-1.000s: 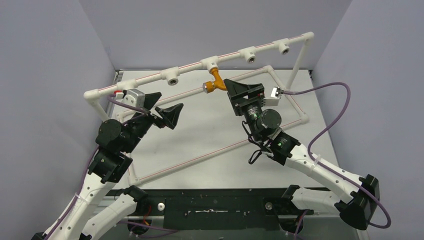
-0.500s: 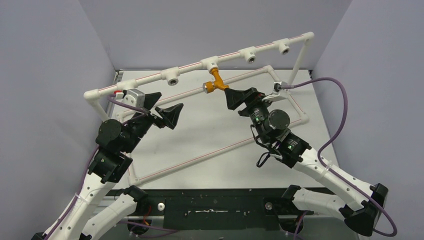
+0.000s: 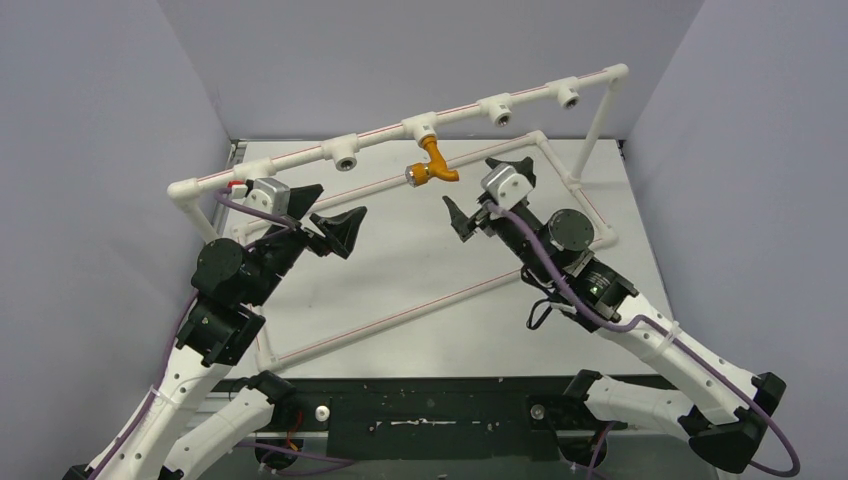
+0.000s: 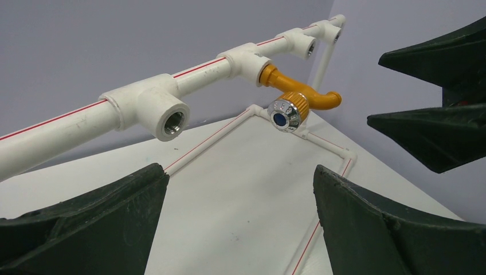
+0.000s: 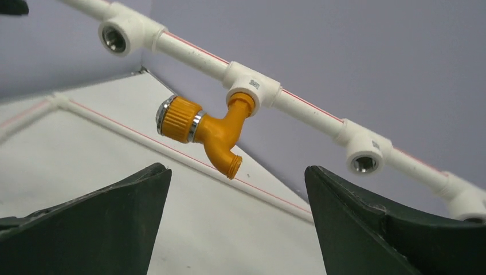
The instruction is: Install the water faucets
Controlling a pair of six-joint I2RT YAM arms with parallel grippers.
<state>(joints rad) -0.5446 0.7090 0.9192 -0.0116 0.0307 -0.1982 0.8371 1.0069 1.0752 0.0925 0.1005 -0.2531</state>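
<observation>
1. The orange-brass faucet (image 3: 432, 165) hangs from the second tee socket (image 3: 420, 127) from the left on the raised white pipe rail (image 3: 380, 137). Its threaded neck goes up into the socket, so the rail alone carries it.
2. In the right wrist view the spout bends down and toward the near side. The silvery knob end with its blue dot faces left, toward the left arm.
3. The right hand (image 3: 468, 182) sits just to the near right of the faucet with its jaws wide apart, touching nothing. We judge that it stands this close so that it can close on the body for another turn if the thread needs one.
4. The left hand (image 3: 343, 198) hovers well to the left, near the first empty socket (image 3: 346, 158). It is also fully open and empty, and it looks along the rail, probably waiting clear of the right arm's work.
5. We cannot tell from these views whether the thread is fully tight or how deep the neck sits.
6. Three sockets on the rail are bare. We see no second faucet on the bench (image 3: 400, 270) or inside the low pipe frame (image 3: 400, 314).
</observation>
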